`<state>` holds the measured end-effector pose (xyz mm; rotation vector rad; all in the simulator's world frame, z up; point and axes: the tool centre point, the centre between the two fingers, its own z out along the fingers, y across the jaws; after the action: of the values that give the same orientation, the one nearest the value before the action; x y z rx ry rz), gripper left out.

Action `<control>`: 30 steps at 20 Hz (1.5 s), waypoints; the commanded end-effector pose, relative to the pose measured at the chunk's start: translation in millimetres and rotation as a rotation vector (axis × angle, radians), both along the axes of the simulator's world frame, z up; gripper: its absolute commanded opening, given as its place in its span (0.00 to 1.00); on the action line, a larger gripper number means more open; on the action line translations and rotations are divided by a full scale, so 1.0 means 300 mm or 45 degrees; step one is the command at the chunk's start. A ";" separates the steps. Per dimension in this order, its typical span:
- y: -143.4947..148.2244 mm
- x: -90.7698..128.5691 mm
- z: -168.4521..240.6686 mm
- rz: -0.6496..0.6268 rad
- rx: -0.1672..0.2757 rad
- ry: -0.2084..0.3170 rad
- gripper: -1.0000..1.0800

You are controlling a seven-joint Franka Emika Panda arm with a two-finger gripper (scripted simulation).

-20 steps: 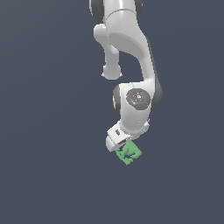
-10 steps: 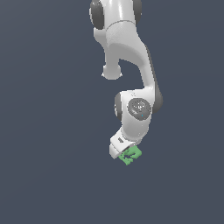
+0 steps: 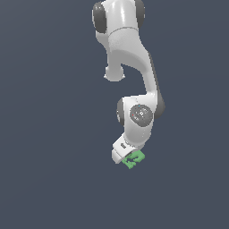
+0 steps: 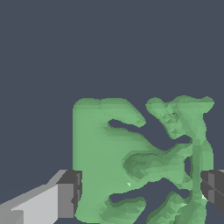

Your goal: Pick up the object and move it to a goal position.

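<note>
In the wrist view the tool [image 4: 140,188] has a dark pad at each flank of the object [image 4: 131,162], apparently clamped on it. The object [image 3: 133,159] sits under the arm's tip. Step in hand, I judge: grasp made; next calls for carrying it goalward. It is roughly square, with no clear long axis

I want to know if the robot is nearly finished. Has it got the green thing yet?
Looks like yes. The gripper has its jaws closed against both sides of the green object, so the grab seems done. In the exterior view the object sits at the end of the arm. What is left is carrying it to the goal spot, and no goal marker shows, so I cannot tell how far that is.
</note>
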<state>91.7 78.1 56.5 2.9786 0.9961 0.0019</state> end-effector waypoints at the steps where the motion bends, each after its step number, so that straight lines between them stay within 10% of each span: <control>1: 0.000 -0.003 -0.049 0.002 0.000 0.002 0.96; 10: 0.001 0.001 -0.111 0.004 0.000 0.002 0.96; 11: 0.001 0.001 -0.111 0.004 0.000 0.002 0.00; 30: -0.025 0.011 -0.011 0.003 0.003 -0.034 0.00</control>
<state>96.5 73.1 49.1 2.9715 0.9980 0.0423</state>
